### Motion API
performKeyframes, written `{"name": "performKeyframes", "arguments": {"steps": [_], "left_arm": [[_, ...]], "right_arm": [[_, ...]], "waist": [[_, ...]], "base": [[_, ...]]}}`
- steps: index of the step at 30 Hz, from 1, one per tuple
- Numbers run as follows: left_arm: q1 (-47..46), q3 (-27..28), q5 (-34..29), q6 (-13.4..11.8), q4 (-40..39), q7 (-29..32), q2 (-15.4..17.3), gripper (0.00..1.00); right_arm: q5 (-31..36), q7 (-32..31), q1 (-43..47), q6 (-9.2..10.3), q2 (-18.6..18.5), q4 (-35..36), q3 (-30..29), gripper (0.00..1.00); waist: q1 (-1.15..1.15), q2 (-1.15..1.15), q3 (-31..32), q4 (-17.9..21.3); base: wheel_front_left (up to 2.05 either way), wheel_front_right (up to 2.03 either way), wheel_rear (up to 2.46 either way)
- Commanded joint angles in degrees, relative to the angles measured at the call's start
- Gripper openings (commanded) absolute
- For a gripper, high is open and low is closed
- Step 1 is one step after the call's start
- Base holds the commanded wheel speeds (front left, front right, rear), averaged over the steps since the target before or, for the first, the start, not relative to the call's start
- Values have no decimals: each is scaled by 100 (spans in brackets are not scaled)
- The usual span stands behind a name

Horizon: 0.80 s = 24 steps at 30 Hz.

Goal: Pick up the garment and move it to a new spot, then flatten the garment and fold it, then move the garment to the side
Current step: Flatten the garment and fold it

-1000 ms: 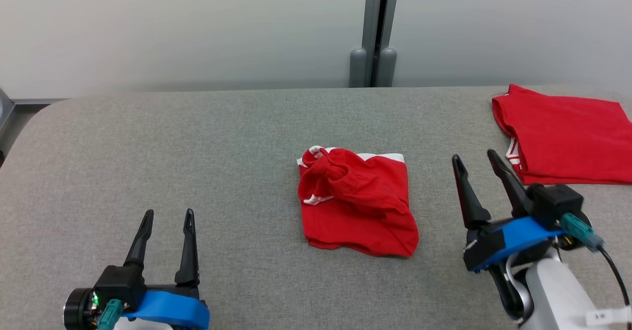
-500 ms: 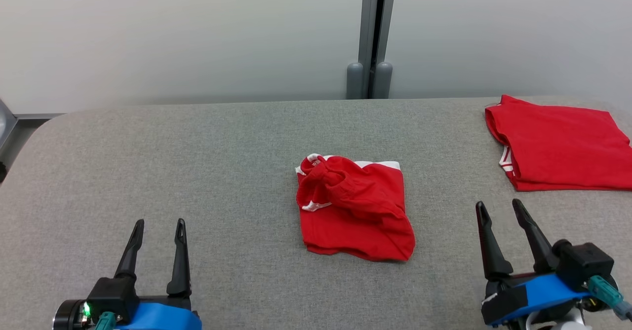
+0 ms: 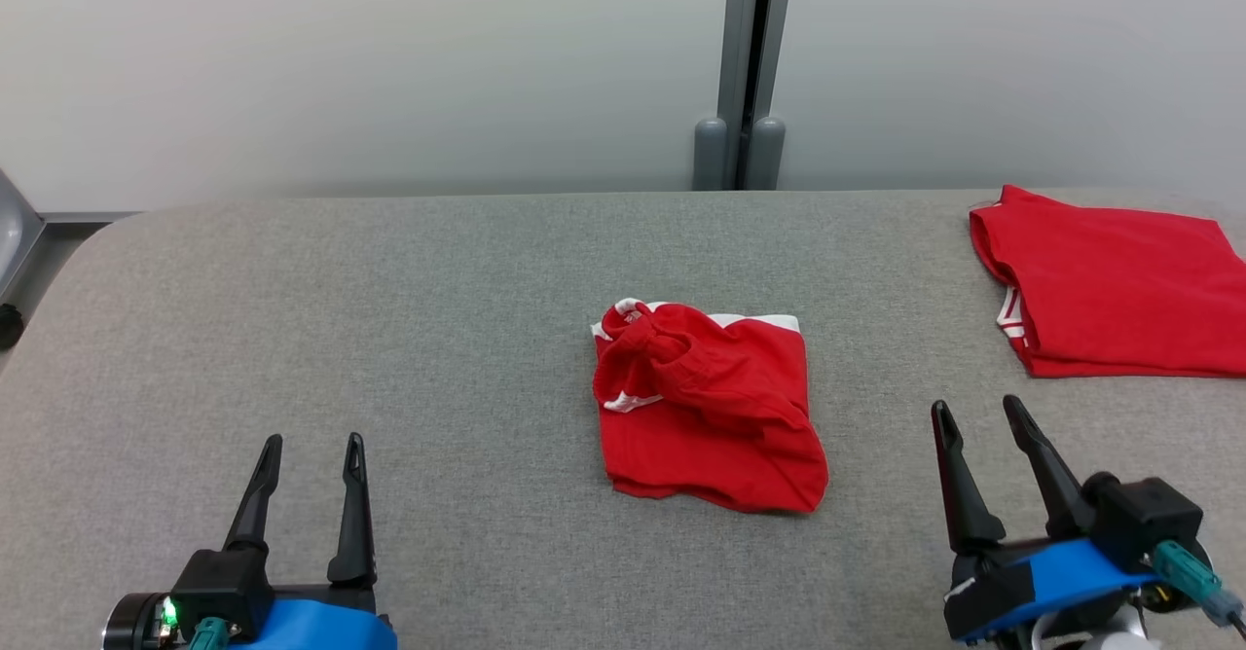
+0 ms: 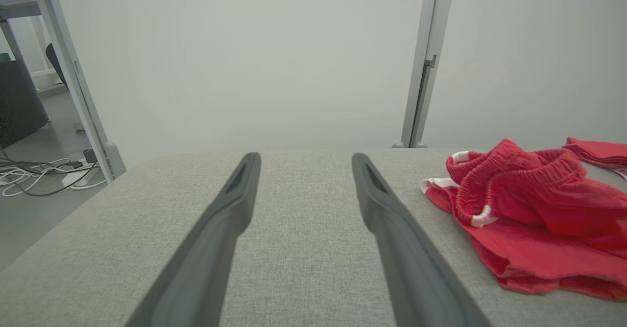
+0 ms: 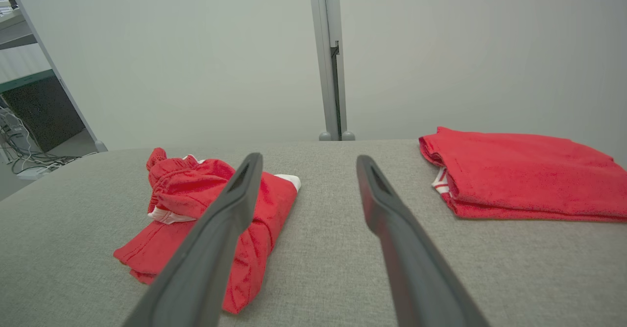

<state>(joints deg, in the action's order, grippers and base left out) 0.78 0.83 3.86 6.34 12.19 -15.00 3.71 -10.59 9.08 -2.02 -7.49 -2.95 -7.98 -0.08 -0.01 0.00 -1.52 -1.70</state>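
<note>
A red garment (image 3: pixel 711 407) with white trim and an elastic waistband lies loosely bunched in the middle of the grey table (image 3: pixel 438 290). It also shows at the right of the left wrist view, the garment (image 4: pixel 534 214), and at the left of the right wrist view, the garment (image 5: pixel 196 209). My left gripper (image 3: pixel 313 444) rests open near the front left, well apart from the cloth. My right gripper (image 3: pixel 975 409) stands open at the front right, a little to the right of the garment, holding nothing.
A second red cloth (image 3: pixel 1110 280), folded flat, lies at the table's back right edge, seen too as the folded cloth (image 5: pixel 524 170). A grey wall with a vertical post (image 3: pixel 745 66) runs behind the table. Cables (image 4: pixel 39 170) lie on the floor to the left.
My right gripper has drawn back toward the front edge, away from the folded cloth. The head camera has shifted slightly. The left gripper and both cloths lie as before.
</note>
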Motion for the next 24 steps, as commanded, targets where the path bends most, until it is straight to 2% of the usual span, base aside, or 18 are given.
{"name": "performKeyframes", "arguments": {"steps": [1,7,13,14,15,24], "left_arm": [[-54,-8,-47,-25,-27,-23,25,100],[-195,-60,-38,-4,-27,-23,23,100],[-375,-96,13,27,21,-23,28,100],[-401,-111,18,30,17,-23,23,100],[-432,-112,27,30,20,-23,19,100],[-636,-187,69,38,31,-23,-16,100]], "right_arm": [[15,-6,-98,-1,7,-15,15,100],[192,-63,-731,-1,-46,-324,96,100],[216,-86,-1541,-1,-283,-1076,156,100],[213,-119,-1648,-1,-340,-1252,173,39],[181,-82,-1774,-1,-371,-1404,182,0],[178,117,-2632,-1,-746,-3103,524,0]], "waist": [[1,0,-18,-14],[1,0,-168,-171],[1,0,-378,-405],[1,0,-420,-454],[1,0,-453,-495],[1,0,-759,-809]], "base": [[0,0,0],[0,0,0],[0,0,0],[0,0,0],[0,0,0],[0,0,0]]}}
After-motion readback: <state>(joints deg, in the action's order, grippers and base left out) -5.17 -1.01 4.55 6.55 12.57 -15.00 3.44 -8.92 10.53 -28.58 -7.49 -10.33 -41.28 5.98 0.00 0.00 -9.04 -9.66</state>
